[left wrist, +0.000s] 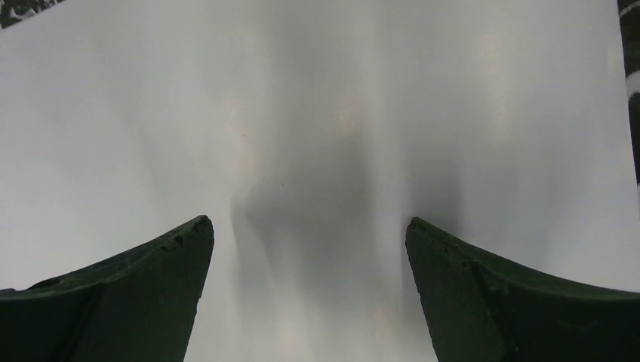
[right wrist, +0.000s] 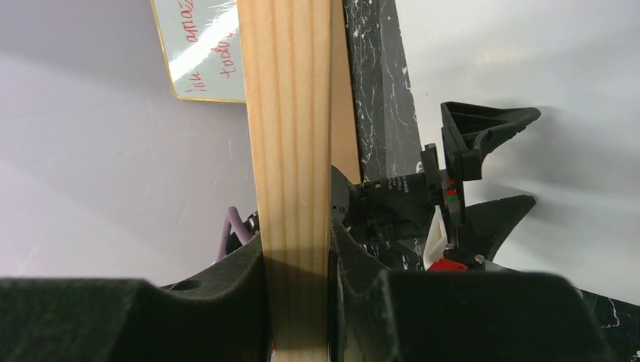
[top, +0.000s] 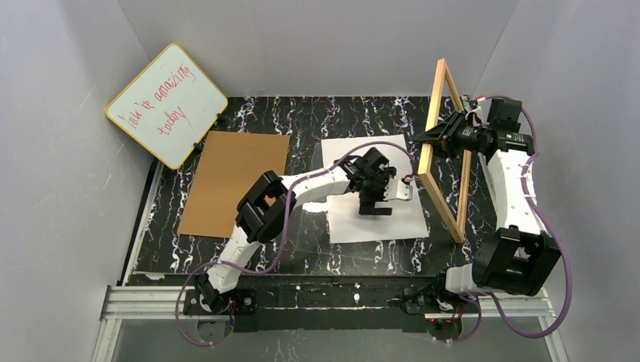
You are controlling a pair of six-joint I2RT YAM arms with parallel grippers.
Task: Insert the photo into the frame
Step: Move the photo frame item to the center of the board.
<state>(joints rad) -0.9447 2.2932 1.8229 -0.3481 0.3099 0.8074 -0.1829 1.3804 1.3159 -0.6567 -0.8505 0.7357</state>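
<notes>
Photo (top: 377, 226) lies flat on the bench (top: 302, 256), white back up, right of centre. The left fingers (left wrist: 151, 294) hang right over it, spread as wide as they go, with only blank paper between them. Whether the tips are touching the sheet, I can't tell.

Over on the right, the frame (top: 439, 205) stands on edge just beside the photo, leaning. The right fingers (right wrist: 241, 294) are pinching one wooden rail, pads tight on either side of the wood.

The step in hand looks like getting that sheet off the bench, and a flat glossy print won't pinch up from the middle. Best bet is to work at a border or corner, drag it gently until an edge lifts, then close softly so it doesn't crease. Meanwhile the right side needs to hold steady. A tall frame held by one rail could swing, and its lower edge sits close enough to nudge the paper.

As for what's in the frame: nothing. The wall and bench show straight through the opening, and I can't make out whether a pane is fitted. The board (top: 234, 181) lies by itself, left of the photo and well away from the frame.
</notes>
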